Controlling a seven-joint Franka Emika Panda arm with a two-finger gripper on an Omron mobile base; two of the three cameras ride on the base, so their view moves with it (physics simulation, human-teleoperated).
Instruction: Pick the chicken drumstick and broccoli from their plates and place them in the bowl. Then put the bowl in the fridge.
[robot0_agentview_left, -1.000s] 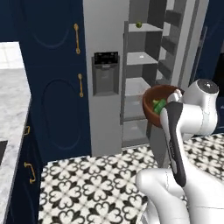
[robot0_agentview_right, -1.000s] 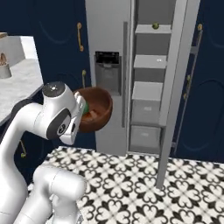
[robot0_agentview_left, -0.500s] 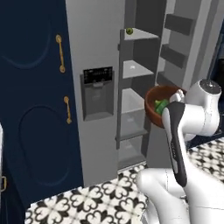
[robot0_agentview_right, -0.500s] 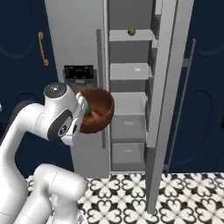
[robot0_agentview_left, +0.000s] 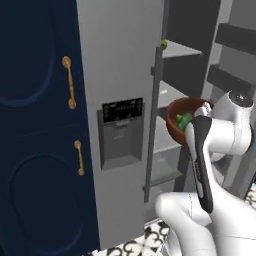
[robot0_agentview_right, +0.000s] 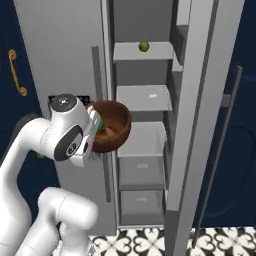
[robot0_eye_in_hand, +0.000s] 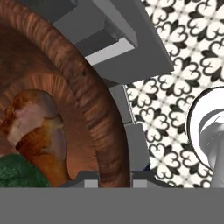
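Drumstick (robot0_eye_in_hand: 37, 131), apparently broccoli (robot0_eye_in_hand: 17, 170), in bowl (robot0_eye_in_hand: 94, 113)

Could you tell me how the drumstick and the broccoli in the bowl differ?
The drumstick is reddish-brown and mottled; the broccoli is dark green and bumpy. In the hand view the drumstick shows far more than the broccoli, which sits at the edge. Both lie together inside the wooden bowl.
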